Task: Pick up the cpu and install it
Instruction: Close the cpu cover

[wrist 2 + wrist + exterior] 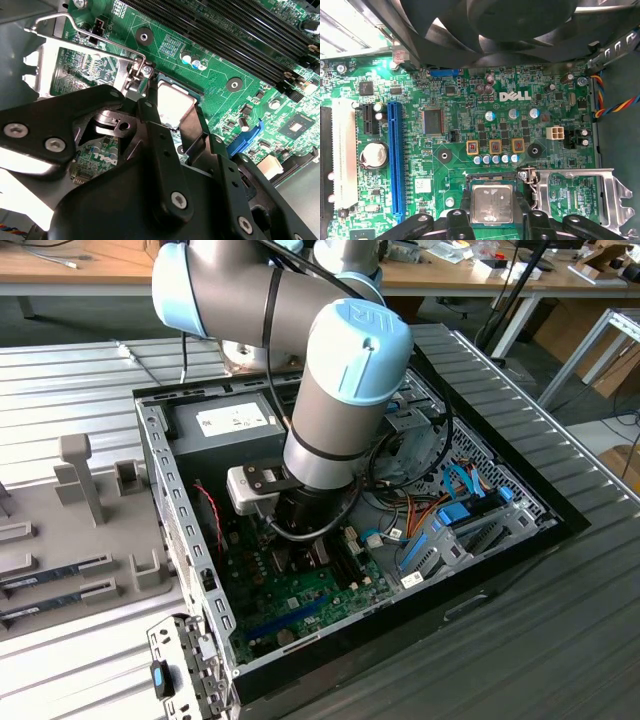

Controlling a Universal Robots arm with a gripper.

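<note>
The cpu (pixel 492 204) sits right over the socket on the green motherboard (pixel 470 100), my jaws closed on its two edges. The retention frame (pixel 580 197) is flipped open beside it, so from here I'd say pickup's done, locking down isn't.

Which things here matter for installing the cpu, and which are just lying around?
Job:
cpu, between the fingers over its socket
gripper
green circuit board
open socket frame

Lying about:
grey power-supply box
memory sticks outside the case
blue slot
</note>
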